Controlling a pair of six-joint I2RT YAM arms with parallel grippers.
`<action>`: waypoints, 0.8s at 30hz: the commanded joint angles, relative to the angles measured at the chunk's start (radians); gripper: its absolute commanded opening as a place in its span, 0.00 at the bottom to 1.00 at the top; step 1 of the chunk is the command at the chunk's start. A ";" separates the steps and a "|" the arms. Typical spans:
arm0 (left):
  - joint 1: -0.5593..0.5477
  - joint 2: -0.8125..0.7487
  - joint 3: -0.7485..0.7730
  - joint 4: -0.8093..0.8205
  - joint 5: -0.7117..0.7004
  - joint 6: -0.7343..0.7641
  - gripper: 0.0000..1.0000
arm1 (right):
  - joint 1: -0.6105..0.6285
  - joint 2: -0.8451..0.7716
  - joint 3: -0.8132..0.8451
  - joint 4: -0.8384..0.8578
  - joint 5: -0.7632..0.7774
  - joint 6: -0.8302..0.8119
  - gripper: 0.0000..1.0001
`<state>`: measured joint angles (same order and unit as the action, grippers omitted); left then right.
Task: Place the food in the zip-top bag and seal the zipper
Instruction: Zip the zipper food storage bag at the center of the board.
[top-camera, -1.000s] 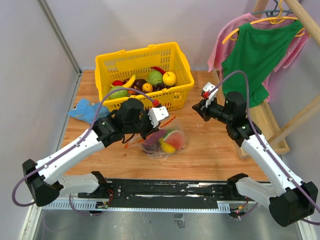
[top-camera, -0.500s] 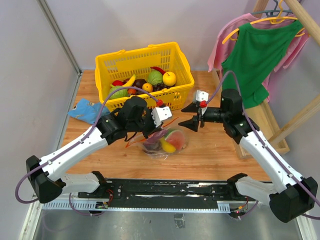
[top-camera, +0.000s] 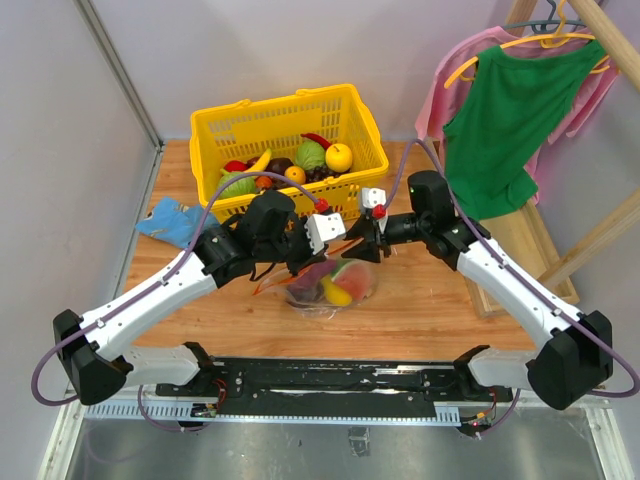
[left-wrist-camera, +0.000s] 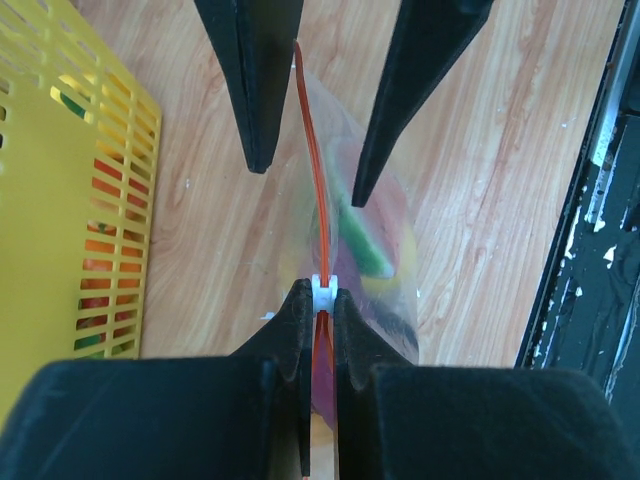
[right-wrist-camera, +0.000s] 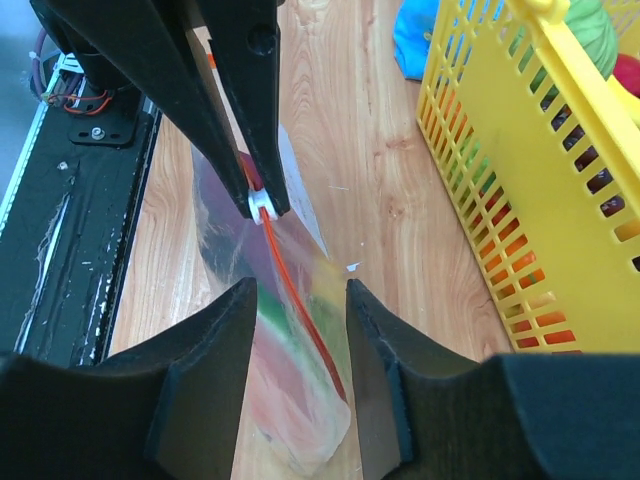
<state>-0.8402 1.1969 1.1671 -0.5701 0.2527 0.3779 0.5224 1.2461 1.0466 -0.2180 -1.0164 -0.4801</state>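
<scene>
Orange zipper (left-wrist-camera: 318, 190) edge inside wide right jaws, slider (left-wrist-camera: 322, 292) at tight left jaws.

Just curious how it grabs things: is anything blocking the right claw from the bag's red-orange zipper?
Nothing visible does. The right gripper is open, with one finger on either side of the zipper. The left gripper is shut on the zipper by its white slider, farther along, not between them.

Pale-walled work corner
Plain walls (top-camera: 250, 40) are enclosing a wooden table (top-camera: 420, 300); a green shirt (top-camera: 510, 110) and pink top (top-camera: 450, 85) are hanging on a wooden rack (top-camera: 590, 245).
</scene>
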 joint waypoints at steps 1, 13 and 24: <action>-0.003 -0.004 0.040 0.037 0.032 0.008 0.00 | 0.019 0.015 0.043 -0.031 -0.012 -0.043 0.36; -0.002 -0.030 0.012 0.023 -0.004 -0.010 0.00 | -0.009 -0.042 0.021 -0.033 0.177 0.005 0.01; -0.002 -0.059 -0.024 0.009 -0.045 -0.043 0.00 | -0.089 -0.121 -0.032 0.023 0.401 0.131 0.01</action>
<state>-0.8402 1.1828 1.1599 -0.5083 0.2310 0.3550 0.4900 1.1587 1.0348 -0.2359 -0.7898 -0.4019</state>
